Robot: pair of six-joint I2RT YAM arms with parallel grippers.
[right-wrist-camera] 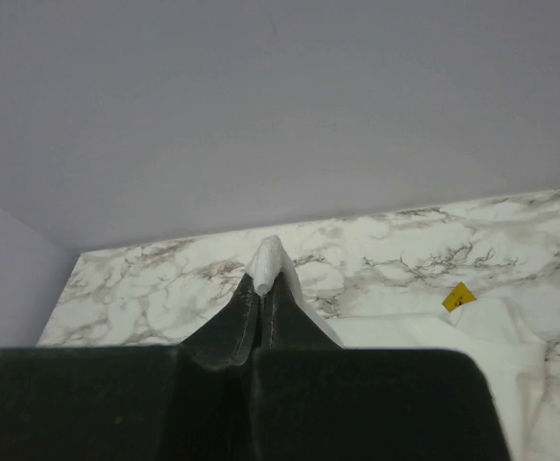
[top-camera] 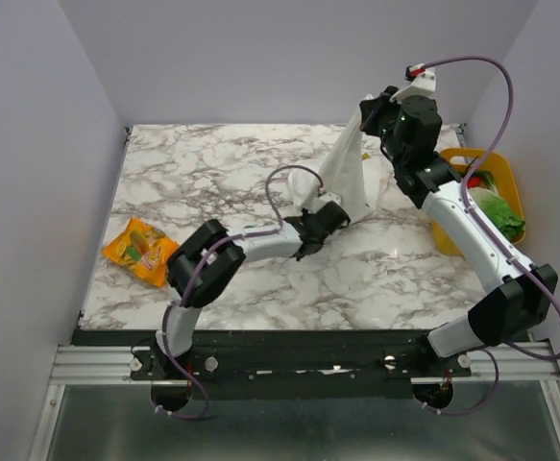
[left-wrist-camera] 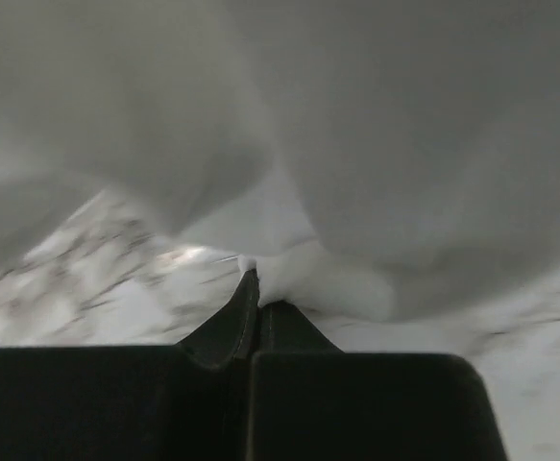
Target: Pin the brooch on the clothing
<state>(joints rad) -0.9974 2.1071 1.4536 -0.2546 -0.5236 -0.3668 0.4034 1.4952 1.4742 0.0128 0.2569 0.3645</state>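
While the right tool point(right-wrist-camera: 262, 300) pinches the white T-shirt point(top-camera: 349, 173) aloft, left tool point(left-wrist-camera: 254, 293) clamped on its lower edge

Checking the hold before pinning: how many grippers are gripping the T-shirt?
2. The left gripper pinches the T-shirt's lower edge near the table's middle; the right gripper holds a fold lifted at the far side.

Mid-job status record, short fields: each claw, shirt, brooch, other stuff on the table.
left claw: shut on shirt, low fold
right claw: shut on shirt, raised at rear
shirt: hangs from right claw, partly on table
brooch: likely the small yellow item beside the shirt
other: orange packet left, yellow basket right
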